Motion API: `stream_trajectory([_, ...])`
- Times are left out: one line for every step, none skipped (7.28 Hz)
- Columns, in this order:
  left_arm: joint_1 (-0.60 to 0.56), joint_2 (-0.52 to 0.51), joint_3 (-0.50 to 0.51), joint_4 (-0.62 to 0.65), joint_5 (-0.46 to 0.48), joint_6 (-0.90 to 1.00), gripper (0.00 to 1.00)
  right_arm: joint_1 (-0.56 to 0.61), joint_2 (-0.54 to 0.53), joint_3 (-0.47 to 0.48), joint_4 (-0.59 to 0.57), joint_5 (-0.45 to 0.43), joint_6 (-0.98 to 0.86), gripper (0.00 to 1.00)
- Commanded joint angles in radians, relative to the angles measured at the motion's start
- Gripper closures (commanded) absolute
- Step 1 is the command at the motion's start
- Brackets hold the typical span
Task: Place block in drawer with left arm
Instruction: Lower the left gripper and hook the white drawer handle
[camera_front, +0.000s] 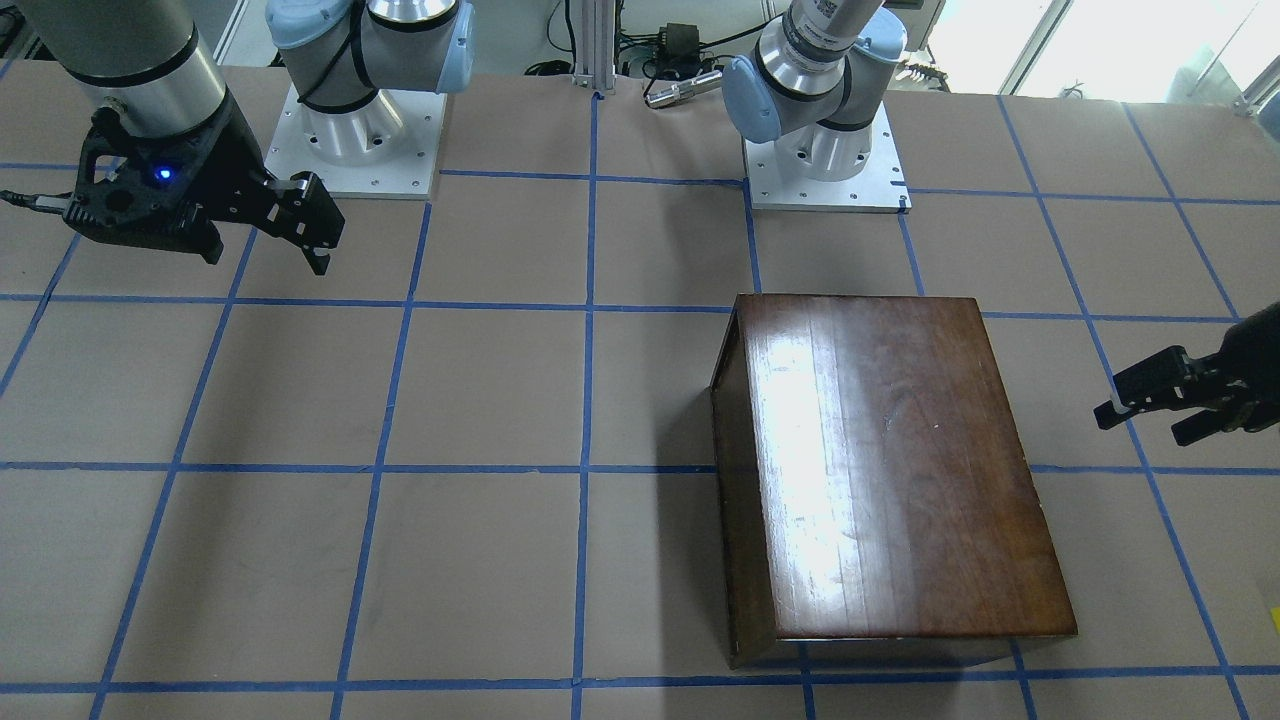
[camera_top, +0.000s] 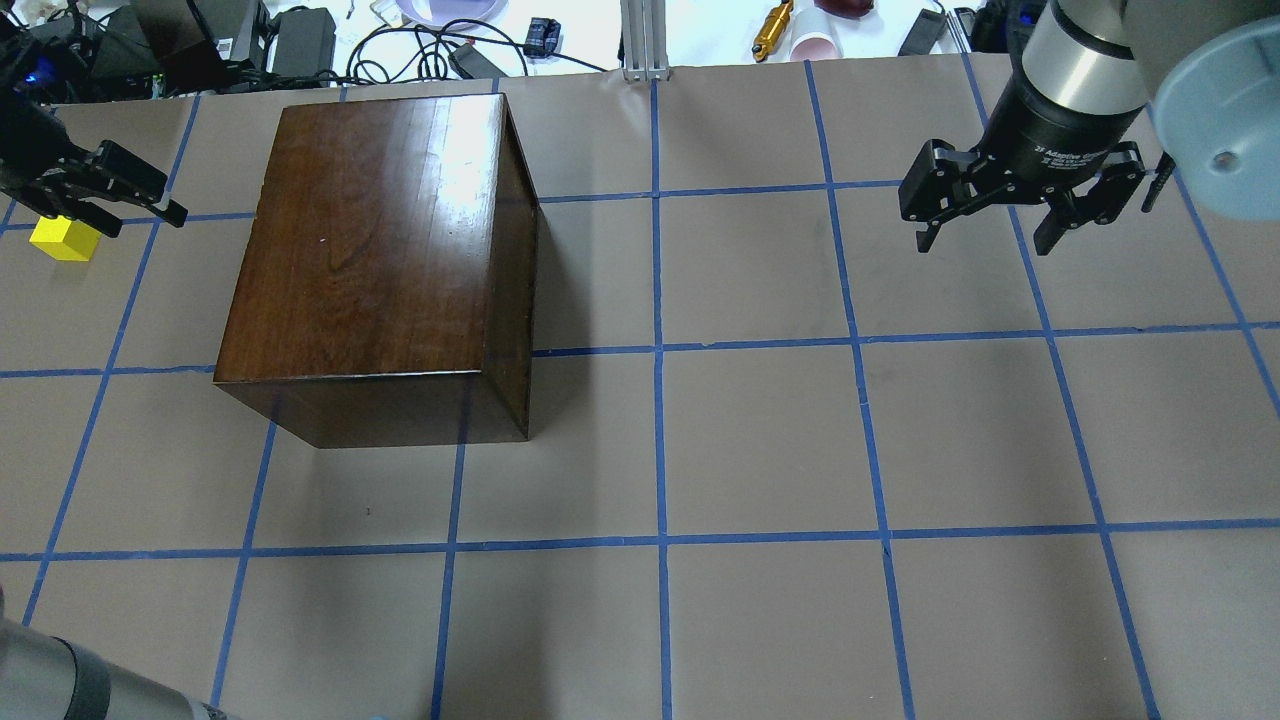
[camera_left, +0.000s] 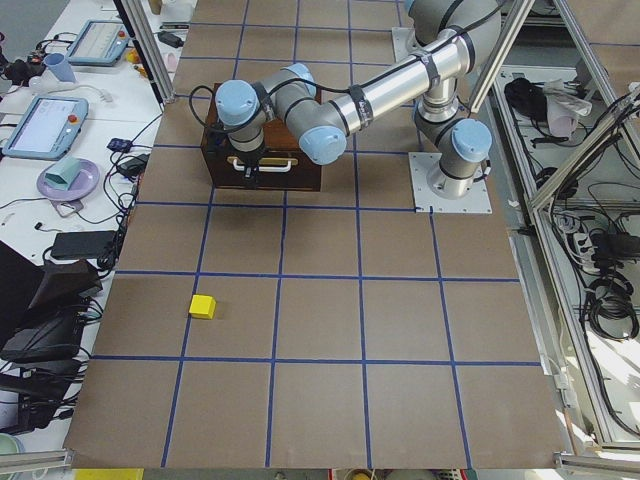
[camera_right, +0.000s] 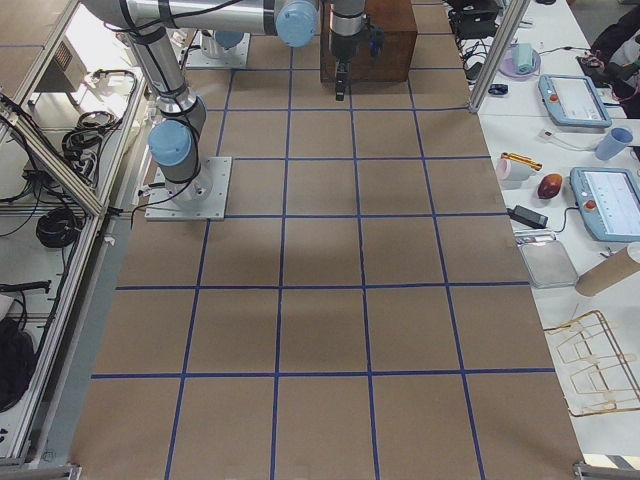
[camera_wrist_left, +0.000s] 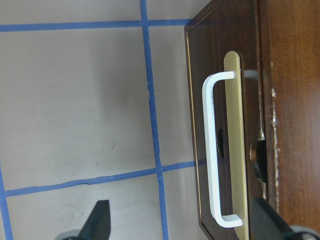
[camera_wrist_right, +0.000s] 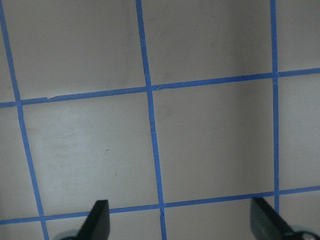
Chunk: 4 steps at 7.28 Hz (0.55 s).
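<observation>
Overhead: left gripper (camera_top: 150, 225) spread open, empty, hovering left of box (camera_top: 380, 250). Block (camera_top: 64, 240) on table (camera_top: 760, 440), further left. Right gripper (camera_top: 985, 245) open too, empty, far right.
Left side: block lying well apart from box.
Left wrist: fingers wide, facing white handle (camera_wrist_left: 210, 150) on box's end.
</observation>
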Motion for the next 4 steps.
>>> stream_trajectory([0.001, -0.038, -0.005, 0.008, -0.017, 0.0, 0.0, -0.001, 0.0, 0.0, 0.0, 0.0, 0.0, 0.0])
stream_trajectory([0.001, -0.048, -0.013, 0.007, -0.057, -0.001, 0.0, 0.0, 0.0, 0.0, 0.0, 0.0, 0.0, 0.0])
stream_trajectory([0.001, -0.051, -0.037, 0.009, -0.068, -0.01, 0.0, 0.0, 0.0, 0.0, 0.0, 0.0, 0.0, 0.0])
stream_trajectory([0.001, -0.055, -0.056, 0.012, -0.067, -0.015, 0.0, 0.0, 0.0, 0.0, 0.0, 0.0, 0.0, 0.0])
